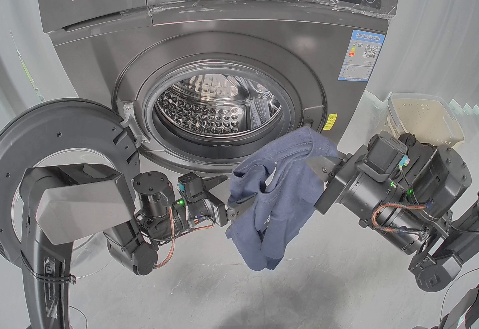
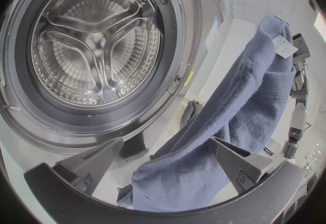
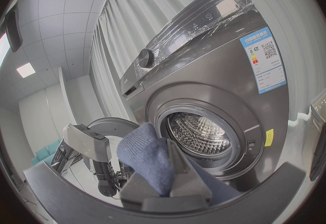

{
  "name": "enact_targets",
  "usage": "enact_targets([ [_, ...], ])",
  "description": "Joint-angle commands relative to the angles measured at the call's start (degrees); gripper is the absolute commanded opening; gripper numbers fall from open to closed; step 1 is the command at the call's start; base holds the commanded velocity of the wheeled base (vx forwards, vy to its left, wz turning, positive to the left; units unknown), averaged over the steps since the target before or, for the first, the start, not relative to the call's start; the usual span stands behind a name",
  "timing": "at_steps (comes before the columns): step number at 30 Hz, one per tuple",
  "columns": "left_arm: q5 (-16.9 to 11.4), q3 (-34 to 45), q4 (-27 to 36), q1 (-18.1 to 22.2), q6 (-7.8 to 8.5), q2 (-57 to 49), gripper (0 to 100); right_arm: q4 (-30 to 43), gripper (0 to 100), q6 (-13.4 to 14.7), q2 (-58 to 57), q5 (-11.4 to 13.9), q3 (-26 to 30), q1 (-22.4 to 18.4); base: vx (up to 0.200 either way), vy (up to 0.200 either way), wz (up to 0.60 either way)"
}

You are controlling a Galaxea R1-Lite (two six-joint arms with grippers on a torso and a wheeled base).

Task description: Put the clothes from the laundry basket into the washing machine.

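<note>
A blue garment (image 1: pixel 279 195) hangs in the air in front of and just below the washing machine's open drum (image 1: pixel 217 100). My right gripper (image 1: pixel 314 165) is shut on its upper edge, and the pinched cloth bulges between its fingers (image 3: pixel 185 167). From the other side, my left gripper (image 1: pixel 237 193) is open at the garment's side. In the left wrist view the cloth (image 2: pixel 210 146) drapes between its spread fingers (image 2: pixel 237 163). The beige laundry basket (image 1: pixel 424 118) stands on the floor to the right of the machine.
The round machine door (image 1: pixel 65 145) is swung fully open at the left, close beside my left arm. The steel drum (image 2: pixel 91 38) looks bare inside. Bare grey floor (image 1: pixel 299 290) lies in front of the machine, and curtains hang behind it.
</note>
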Motion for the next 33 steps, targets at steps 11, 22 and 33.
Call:
enact_targets([
  [11, -0.72, -3.01, -0.1, -0.53, 0.23, 2.03, 0, -0.01, 0, 0.21, 1.14, 0.04, 0.05, -0.15, 0.0, 0.0, 0.0],
  [22, 0.86, 12.46, -0.1, 5.01, 0.31, -15.73, 0, -0.01, 0, 0.21, 2.73, 0.22, 1.11, -2.87, 0.0, 0.0, 0.0],
  [33, 1.92, 23.1, 0.16, 6.5, -0.74, -34.8, 0, 0.08, 0, 0.39, 2.99, 0.13, 1.37, -2.08, 0.0, 0.0, 0.0],
])
